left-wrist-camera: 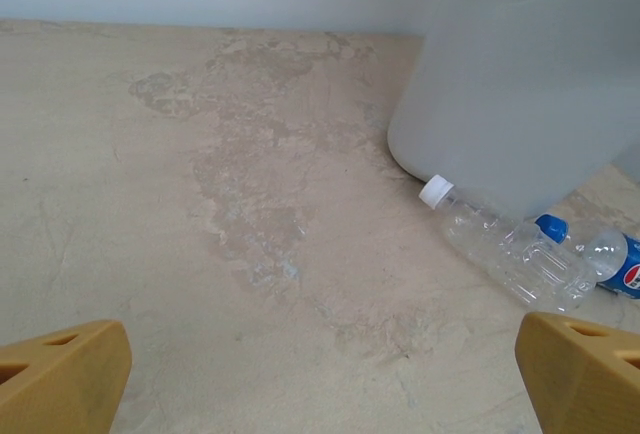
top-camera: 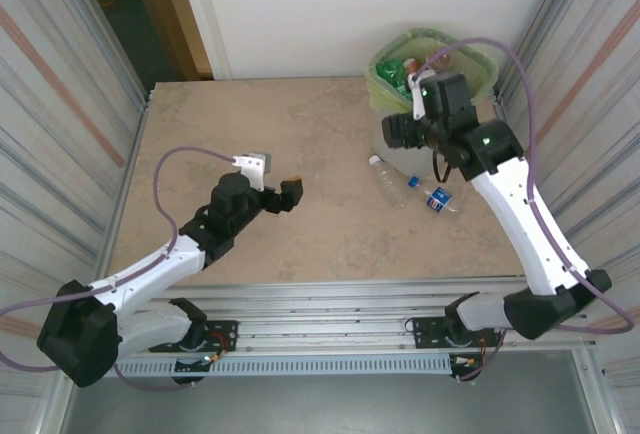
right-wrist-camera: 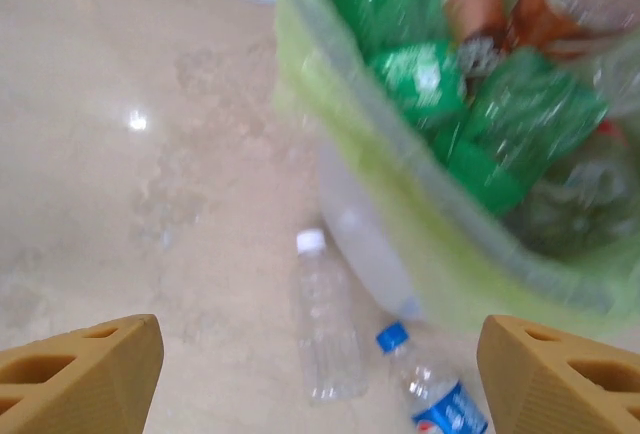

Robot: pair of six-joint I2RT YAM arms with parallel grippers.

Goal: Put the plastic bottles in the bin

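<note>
The bin [top-camera: 385, 84] with its light green bag stands at the far right corner and holds several green and brown bottles [right-wrist-camera: 425, 79]. Two bottles lie on the table beside it: a clear one with a white cap [top-camera: 388, 179] [left-wrist-camera: 505, 244] [right-wrist-camera: 327, 329] and a blue-capped one with a blue label [top-camera: 436, 197] [left-wrist-camera: 600, 257] [right-wrist-camera: 430, 389]. My right gripper [top-camera: 402, 132] [right-wrist-camera: 318, 374] hangs open above them by the bin's rim, nothing between its fingers. My left gripper [top-camera: 283, 194] [left-wrist-camera: 335, 374] is open and empty over the middle of the table.
Corrugated metal walls close in the table [top-camera: 250, 134] on the left and right, with a white wall behind. The bin's translucent side [left-wrist-camera: 520, 94] rises right behind the two lying bottles. A metal rail [top-camera: 330, 304] runs along the near edge.
</note>
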